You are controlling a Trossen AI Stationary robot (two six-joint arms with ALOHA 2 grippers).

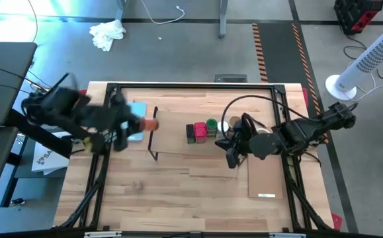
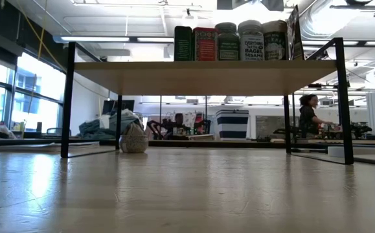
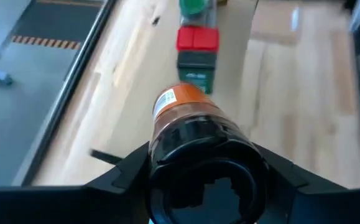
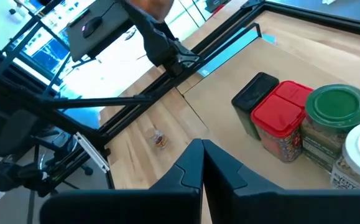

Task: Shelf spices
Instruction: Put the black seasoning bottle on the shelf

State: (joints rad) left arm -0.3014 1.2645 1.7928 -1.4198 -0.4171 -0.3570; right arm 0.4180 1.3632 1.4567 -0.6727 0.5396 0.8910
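Clamped lengthwise in the left gripper, an orange-labelled jar with a dark lid hangs over the left end of the shelf, pointing toward the row already standing there: dark green tin, red-topped jar, green-topped jar. From where I stand the risk is plain: held on its side, the jar could land tilted and roll off the plank, or nudge the green tin. Well to the right, the right gripper waits with jaws together beside the row.

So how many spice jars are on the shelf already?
5, standing in a row on the shelf: dark green tin, red-topped jar, green-lidded jar, white-lidded jar, and another jar. Others may be hidden.
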